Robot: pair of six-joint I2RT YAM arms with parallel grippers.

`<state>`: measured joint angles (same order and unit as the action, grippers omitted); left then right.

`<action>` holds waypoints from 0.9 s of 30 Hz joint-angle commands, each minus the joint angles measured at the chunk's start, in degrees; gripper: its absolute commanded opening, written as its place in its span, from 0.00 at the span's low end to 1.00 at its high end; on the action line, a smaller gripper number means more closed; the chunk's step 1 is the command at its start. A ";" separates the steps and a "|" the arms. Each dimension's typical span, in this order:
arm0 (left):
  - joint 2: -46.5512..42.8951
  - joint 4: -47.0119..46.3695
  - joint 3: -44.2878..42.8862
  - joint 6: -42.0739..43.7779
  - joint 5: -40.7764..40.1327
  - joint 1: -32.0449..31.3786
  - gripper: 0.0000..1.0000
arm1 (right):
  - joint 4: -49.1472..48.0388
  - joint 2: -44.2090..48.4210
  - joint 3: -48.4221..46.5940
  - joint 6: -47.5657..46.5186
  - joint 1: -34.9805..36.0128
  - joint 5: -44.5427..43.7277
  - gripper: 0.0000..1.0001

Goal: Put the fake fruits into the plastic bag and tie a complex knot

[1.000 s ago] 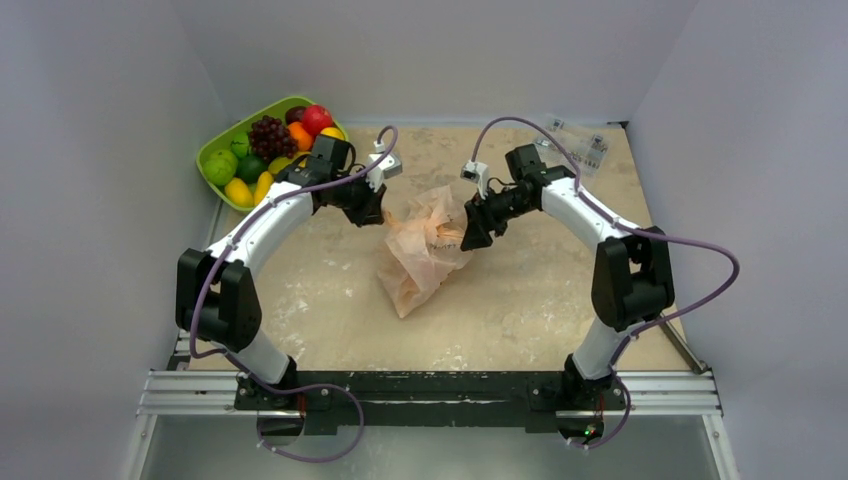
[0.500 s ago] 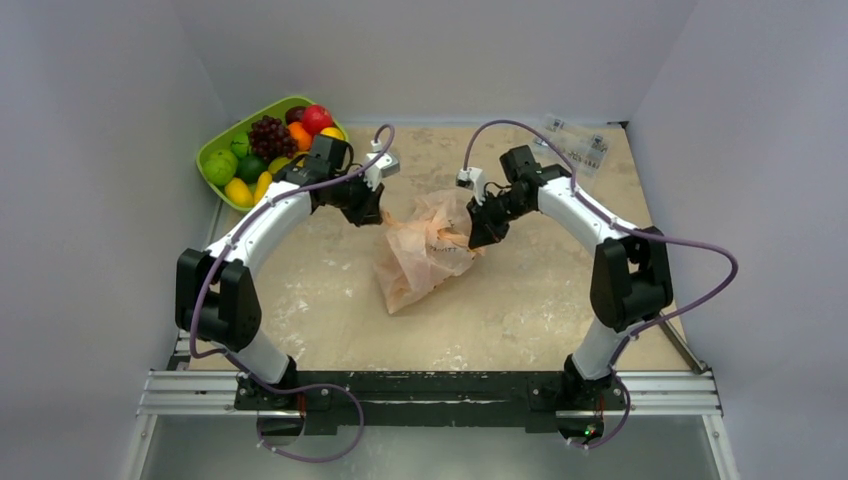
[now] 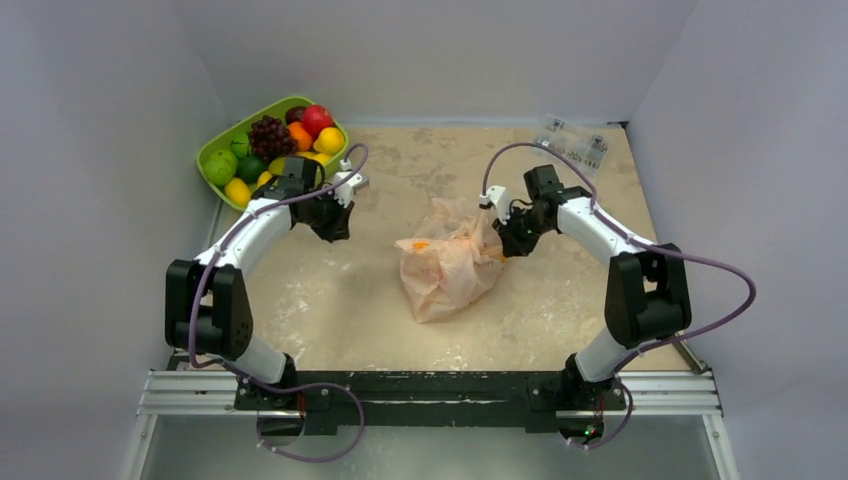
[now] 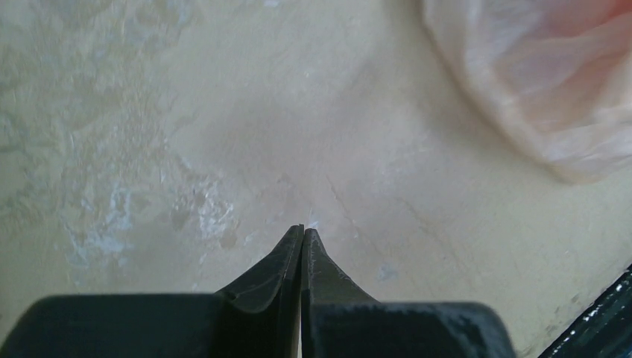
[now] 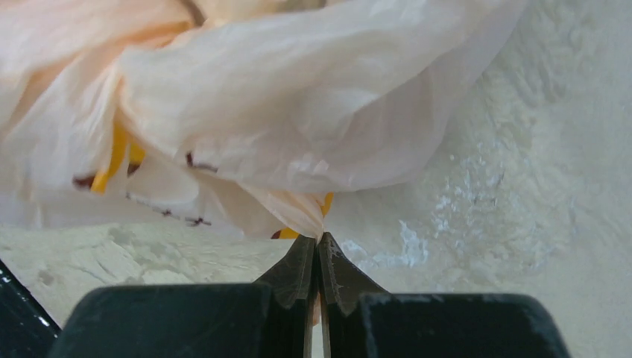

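Fake fruits (image 3: 270, 140) wait in the tray (image 3: 243, 121), not bagged yet. Right fingers (image 5: 339, 280) pinch the plastic bag (image 3: 450, 265); left fingers (image 4: 328, 283) are clenched, empty.

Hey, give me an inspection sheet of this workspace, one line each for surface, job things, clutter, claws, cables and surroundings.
Surface: mottled beige tabletop, whitish scuffs.
Job's things: crumpled translucent peach plastic bag lying mid-table; glossy fake fruits piled in the lime-green oval tray at the far left; no knot seen.
Clutter: small clear packets at the far right corner.
Claws: left claw shut, empty, over bare table; right claw shut on a fold of the bag.
Cables: purple cables looping along both arms.
Surroundings: plain pale walls; metal rail at the near edge.
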<state>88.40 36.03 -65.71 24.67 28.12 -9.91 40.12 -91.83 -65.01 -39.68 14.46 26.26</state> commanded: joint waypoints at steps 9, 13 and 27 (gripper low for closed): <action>-5.81 5.53 -4.79 6.97 16.61 -0.05 0.79 | 7.81 0.24 -11.14 -1.57 -1.21 7.12 0.00; -8.83 2.04 -3.51 8.39 20.45 -3.93 1.00 | 8.20 1.33 -11.32 -1.54 -1.19 10.06 0.00; 8.96 5.29 -14.64 -9.55 15.01 -16.37 0.79 | 5.88 3.51 -8.63 -0.08 -1.26 11.93 0.00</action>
<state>96.68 40.91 -82.06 20.27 43.00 -23.53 46.74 -91.18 -74.43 -40.07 13.13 35.77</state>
